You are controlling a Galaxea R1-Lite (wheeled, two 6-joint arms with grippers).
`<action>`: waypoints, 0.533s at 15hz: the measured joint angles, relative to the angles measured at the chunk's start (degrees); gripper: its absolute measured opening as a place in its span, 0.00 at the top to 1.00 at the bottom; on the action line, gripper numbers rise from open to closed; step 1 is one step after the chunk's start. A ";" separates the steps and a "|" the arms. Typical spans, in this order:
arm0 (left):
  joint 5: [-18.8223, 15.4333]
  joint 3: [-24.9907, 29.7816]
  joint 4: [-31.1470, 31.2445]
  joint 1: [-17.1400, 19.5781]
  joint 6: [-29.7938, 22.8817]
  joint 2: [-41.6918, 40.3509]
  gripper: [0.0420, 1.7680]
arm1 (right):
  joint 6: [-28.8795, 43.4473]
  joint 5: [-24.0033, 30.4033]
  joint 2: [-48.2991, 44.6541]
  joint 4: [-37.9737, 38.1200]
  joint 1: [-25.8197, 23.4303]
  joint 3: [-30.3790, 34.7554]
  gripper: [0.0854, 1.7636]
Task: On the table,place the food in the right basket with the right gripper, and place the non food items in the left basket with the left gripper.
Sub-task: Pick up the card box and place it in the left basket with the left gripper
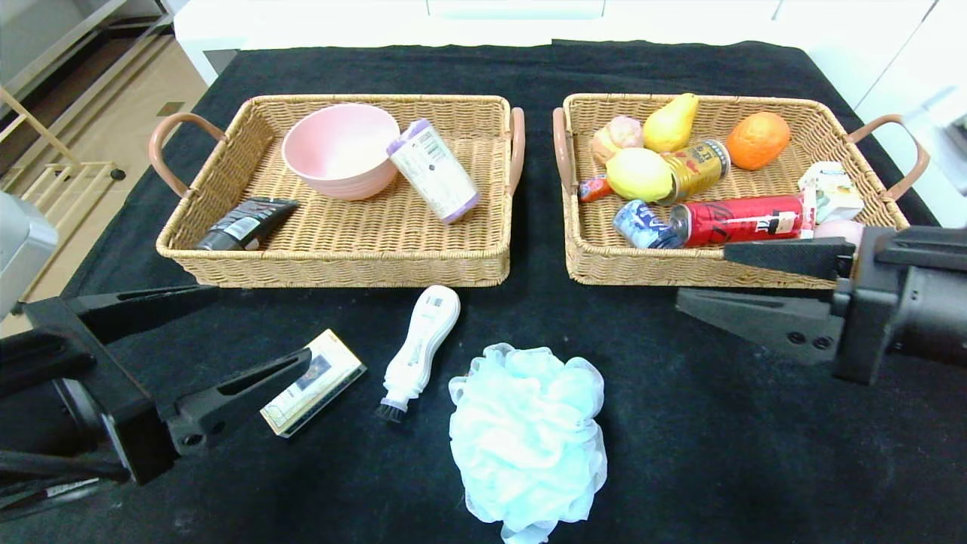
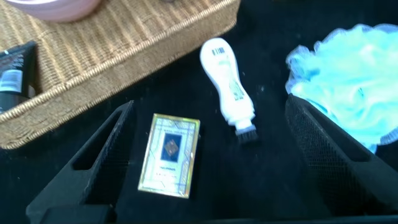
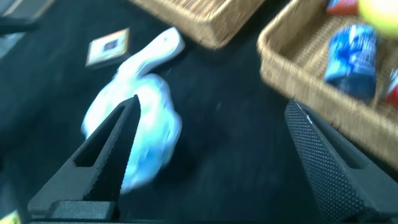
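Note:
A gold-edged card box (image 1: 313, 382), a white brush (image 1: 420, 348) and a light blue bath pouf (image 1: 527, 438) lie on the black table in front of the baskets. My left gripper (image 1: 261, 325) is open and empty at the front left, well above the card box (image 2: 170, 155), with the brush (image 2: 227, 87) beyond it. My right gripper (image 1: 702, 273) is open and empty, in front of the right basket (image 1: 604, 261). The left basket (image 1: 340, 264) holds a pink bowl (image 1: 340, 149), a white bottle (image 1: 434, 170) and a black tube (image 1: 245, 224).
The right basket holds a pear (image 1: 671, 122), a lemon (image 1: 638, 174), an orange (image 1: 758, 140), a red can (image 1: 736, 219), a blue can (image 1: 638, 224) and other food. Bare black cloth lies at the front right. The table edge and floor are at the left.

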 joint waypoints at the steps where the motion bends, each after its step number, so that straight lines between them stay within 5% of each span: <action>1: 0.77 0.17 1.00 -0.33 0.10 -0.33 0.03 | -0.05 2.54 -2.51 0.05 -1.33 2.62 0.04; 5: 10.53 -0.41 5.99 -4.24 0.21 -1.12 0.03 | -1.54 8.11 -11.86 -0.30 -3.36 12.46 0.04; 8: 12.28 -3.24 8.33 -5.92 -0.06 -1.27 0.03 | -2.91 8.58 -16.46 -0.56 -3.56 16.93 0.04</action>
